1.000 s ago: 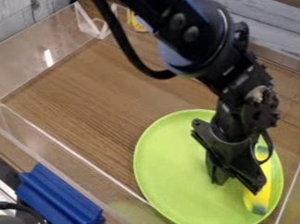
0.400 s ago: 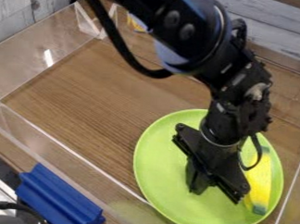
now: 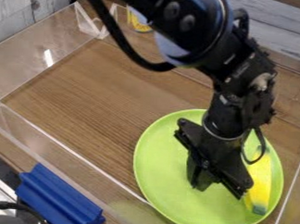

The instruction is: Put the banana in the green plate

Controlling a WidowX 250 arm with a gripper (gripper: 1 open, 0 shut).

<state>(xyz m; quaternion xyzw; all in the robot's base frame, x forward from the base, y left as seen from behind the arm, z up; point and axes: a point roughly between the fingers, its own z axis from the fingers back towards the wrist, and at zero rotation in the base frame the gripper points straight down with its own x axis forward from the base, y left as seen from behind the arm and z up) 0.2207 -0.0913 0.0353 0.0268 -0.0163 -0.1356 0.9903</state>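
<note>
Below, wooden tabletop (image 3: 103,103), green plate (image 3: 163,156) holding banana (image 3: 260,192), black fingers (image 3: 222,182) parted beside it

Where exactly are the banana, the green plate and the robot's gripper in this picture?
banana (image 3: 257,191): camera view, middle of its yellow body.
green plate (image 3: 161,161): camera view, bare left part of its surface.
gripper (image 3: 224,181): camera view, between the black fingertips, over the plate.

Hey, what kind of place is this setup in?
Probably a robot test bench: a wooden table walled by clear panels, with a toy banana on a green plate.
</note>
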